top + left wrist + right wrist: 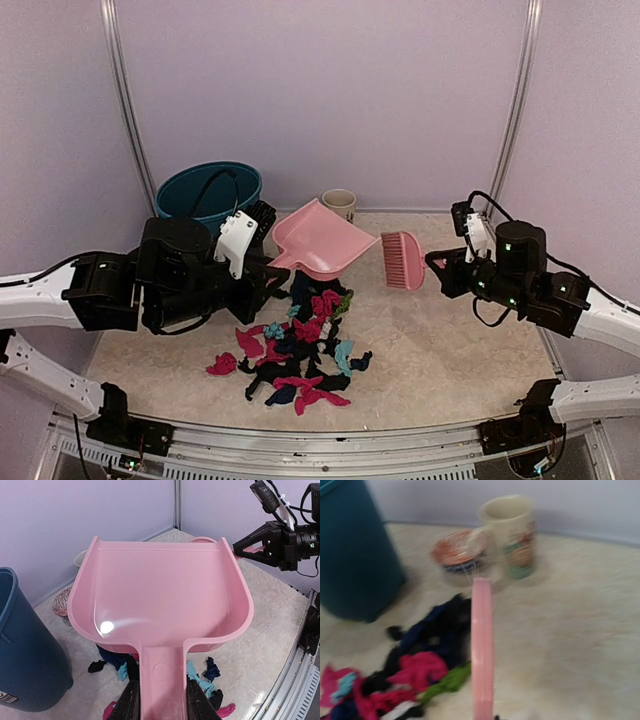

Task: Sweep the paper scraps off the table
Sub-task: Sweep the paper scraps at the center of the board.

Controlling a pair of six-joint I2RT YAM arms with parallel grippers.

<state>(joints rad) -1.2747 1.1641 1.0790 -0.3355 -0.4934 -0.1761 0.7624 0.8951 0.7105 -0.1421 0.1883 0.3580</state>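
1. Under the left fingers (272, 266) and the right fingers (438, 262) spreads the counter (470, 350), beige and mottled, with a metal rail along its front edge.
2. Between the two sets of fingers and lower than both lie the scraps (300, 350). They form a loose heap of black, navy, magenta, teal and green on the middle of the counter, trailing toward the front rail.
3. Behind the left fingers stands the bucket (205, 190), teal and upright, near the back-left corner.
4. Clamped in the left fingers is the handle of the dustpan (315, 238). They are closed partway, with one finger pressed to each side of the handle. The pink pan reaches out ahead of them, lifted clear of the counter, above the far end of the heap.
5. Out from the right fingers, toward the left ones, sticks the brush (403, 260). These fingers are fully closed on its pink handle. Its head hangs just beside the pan's right edge; I cannot tell whether the two touch.
6. Beyond the pan, well away from both sets of fingers, the cream mug (339, 203) stands upright by the back wall.
7. Just left of the mug sits a small patterned bowl (460, 552), blurred in the right wrist view.
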